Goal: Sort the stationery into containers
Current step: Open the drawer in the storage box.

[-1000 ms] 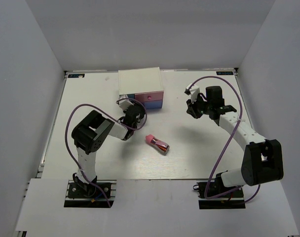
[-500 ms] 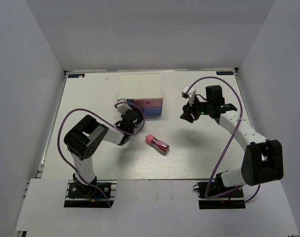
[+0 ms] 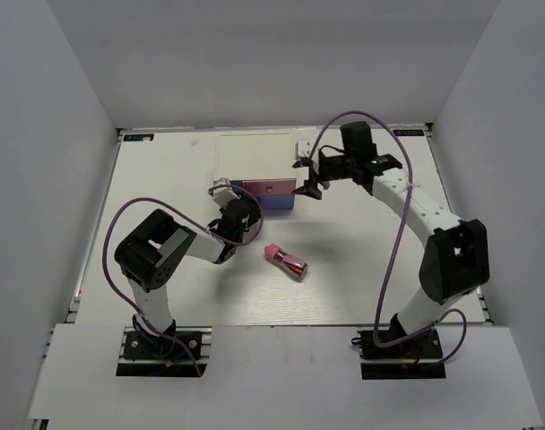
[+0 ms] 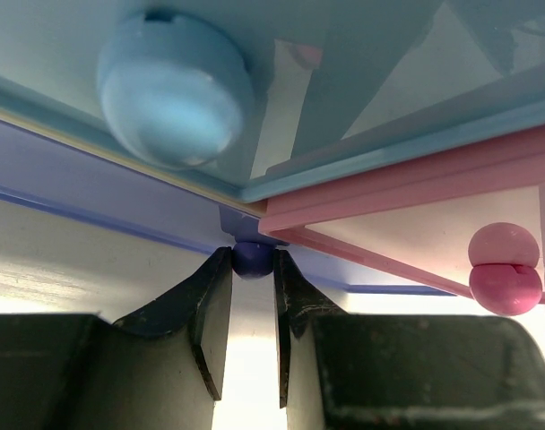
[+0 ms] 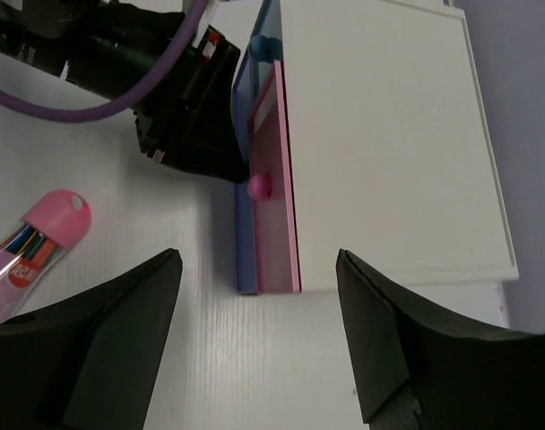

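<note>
The white cabinet [image 3: 253,154] stands at the back centre, its coloured drawers facing the arms. My left gripper [image 4: 252,269] is shut on the small knob [image 4: 252,258] of the darker blue drawer [image 4: 93,179]. Above it are the light blue drawer's knob [image 4: 174,90] and the pink knob [image 4: 504,269]. In the top view the left gripper [image 3: 234,209] sits at the cabinet's front left. My right gripper [image 3: 307,184] hangs open by the cabinet's right front corner, nothing between its fingers [image 5: 120,340]. The pink-capped dark-red tube [image 3: 286,260] lies on the table in front of the cabinet.
In the right wrist view the pink drawer [image 5: 277,224] and the darker blue drawer [image 5: 244,242] stick out a little from the cabinet top [image 5: 380,134]. The left arm's black wrist [image 5: 165,81] crowds the drawer fronts. White walls enclose the table.
My right gripper has swung left to the cabinet's right corner and opened wide. The left arm drew back a little, knob still gripped, and the cabinet slid slightly nearer.
</note>
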You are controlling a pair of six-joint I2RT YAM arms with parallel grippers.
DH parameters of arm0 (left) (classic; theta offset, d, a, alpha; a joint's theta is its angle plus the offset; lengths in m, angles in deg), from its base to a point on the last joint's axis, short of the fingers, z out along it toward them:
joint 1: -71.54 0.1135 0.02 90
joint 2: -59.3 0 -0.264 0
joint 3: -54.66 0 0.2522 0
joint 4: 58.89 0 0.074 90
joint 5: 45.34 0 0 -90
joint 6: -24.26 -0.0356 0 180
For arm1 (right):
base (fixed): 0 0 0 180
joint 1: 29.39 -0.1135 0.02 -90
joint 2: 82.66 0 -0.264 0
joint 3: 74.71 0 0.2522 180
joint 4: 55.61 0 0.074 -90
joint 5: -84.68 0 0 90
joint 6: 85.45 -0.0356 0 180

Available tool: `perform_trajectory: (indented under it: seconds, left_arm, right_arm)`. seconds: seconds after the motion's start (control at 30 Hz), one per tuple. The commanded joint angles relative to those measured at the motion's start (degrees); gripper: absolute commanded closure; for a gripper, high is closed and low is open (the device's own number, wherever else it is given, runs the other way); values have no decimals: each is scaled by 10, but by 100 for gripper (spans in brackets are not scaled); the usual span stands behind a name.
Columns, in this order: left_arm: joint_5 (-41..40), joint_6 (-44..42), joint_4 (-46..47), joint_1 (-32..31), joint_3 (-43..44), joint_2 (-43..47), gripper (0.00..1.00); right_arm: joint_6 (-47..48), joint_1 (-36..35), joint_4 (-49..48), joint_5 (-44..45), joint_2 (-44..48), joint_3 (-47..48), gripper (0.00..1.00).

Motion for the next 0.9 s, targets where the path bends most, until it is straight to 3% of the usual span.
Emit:
perform_trajectory:
  seconds: [0.0,0.3,0.53,0.63,0.87]
  left_arm:
    - [27,-16,-32,-6,-16,24,81]
    - [39,-16,-27,-6,-27,29,81]
    - [44,-16,-22,-6,-27,29,81]
    - [44,-16,-22,-6,-32,34,81]
    - [44,-16,-22,-6,-38,41,81]
  right_arm:
    - [51,-34,21,28,-36,52,24]
    - [89,-75,58,131,-123,145,24]
    - [83,-90,40,208,-163,168,33]
    - [81,-95,29,222,-169,167,41]
    - [73,-107,29,232,-177,171,80]
